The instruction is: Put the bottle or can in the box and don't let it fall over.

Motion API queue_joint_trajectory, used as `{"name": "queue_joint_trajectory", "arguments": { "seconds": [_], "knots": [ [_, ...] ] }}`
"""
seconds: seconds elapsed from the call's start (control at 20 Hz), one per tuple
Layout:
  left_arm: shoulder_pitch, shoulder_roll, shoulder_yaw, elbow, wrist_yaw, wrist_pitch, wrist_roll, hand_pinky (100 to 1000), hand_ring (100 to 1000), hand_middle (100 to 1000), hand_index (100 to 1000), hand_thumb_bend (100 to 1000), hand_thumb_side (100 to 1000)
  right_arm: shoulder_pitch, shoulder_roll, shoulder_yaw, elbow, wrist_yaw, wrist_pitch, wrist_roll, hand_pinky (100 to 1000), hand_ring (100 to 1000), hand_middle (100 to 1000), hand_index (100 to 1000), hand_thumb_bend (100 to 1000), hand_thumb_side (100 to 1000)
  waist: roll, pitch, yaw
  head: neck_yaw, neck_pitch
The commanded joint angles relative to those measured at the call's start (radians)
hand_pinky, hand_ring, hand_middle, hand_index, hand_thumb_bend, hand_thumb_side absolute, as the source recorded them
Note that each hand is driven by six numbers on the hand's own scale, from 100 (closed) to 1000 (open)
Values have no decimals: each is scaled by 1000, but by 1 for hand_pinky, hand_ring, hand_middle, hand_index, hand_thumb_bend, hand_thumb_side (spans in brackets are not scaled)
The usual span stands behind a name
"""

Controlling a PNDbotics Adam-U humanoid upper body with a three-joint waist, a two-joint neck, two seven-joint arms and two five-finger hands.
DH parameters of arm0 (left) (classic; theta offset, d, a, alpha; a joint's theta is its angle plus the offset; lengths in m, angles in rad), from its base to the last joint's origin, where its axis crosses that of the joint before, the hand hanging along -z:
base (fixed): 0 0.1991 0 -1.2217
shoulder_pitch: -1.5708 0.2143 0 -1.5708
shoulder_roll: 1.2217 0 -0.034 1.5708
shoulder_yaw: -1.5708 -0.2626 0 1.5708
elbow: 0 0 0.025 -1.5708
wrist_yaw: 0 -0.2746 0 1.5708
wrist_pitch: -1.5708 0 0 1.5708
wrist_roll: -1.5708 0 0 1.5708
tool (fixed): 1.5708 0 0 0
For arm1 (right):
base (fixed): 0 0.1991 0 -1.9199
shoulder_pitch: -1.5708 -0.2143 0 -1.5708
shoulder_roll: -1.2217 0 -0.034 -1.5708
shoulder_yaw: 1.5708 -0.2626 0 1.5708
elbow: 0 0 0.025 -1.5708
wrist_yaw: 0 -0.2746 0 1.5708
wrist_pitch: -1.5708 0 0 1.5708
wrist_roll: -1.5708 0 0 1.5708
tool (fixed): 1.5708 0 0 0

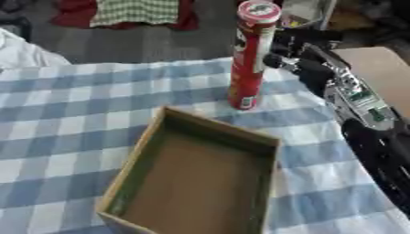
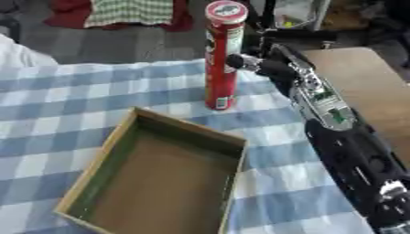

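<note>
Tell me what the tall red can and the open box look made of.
The red can looks like a printed paperboard tube with a glossy label and a pale lid, probably plastic. The box looks like plain brown cardboard: matte, thin walls, raw edges, greenish tint on one inner wall.

Open box, clear from above; can at its far rim.
My right hand (image 2: 264, 64) meets the upright can (image 1: 250, 59); the box (image 1: 200, 173) stands open-topped, cloth (image 1: 64, 119) bare around it.

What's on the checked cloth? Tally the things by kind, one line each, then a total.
Tall red cans, upright beside the box: 1
Open cardboard boxes, nothing in it: 1
Robot hands, the right one, at the can: 1
Total: 3
</note>
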Motion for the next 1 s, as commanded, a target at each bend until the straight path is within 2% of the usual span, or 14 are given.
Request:
{"name": "queue_joint_trajectory", "arguments": {
  "seconds": [0.05, 0.35, 1.0],
  "knots": [
    [-12, 14, 4, -13, -1, -2, -2, 1000, 1000, 889, 796, 329, 646, -28, -11, -8, -5, -8, 4, -1, 972, 1000, 1000, 930, 972, 351, 0, -11, 2, -4, -18],
    [-16, 13, 3, -14, -1, -1, -5, 1000, 1000, 889, 796, 329, 648, -48, -8, -9, 8, -6, 1, 2, 974, 1000, 1000, 928, 1000, 378, -4, 0, 8, -6, -29],
    [-23, 10, 0, -16, -3, 0, -9, 1000, 1000, 890, 796, 327, 653, -88, -6, -13, 37, 5, -11, 0, 967, 1000, 995, 914, 1000, 408, -8, 25, 24, -23, -50]
  ]
}}
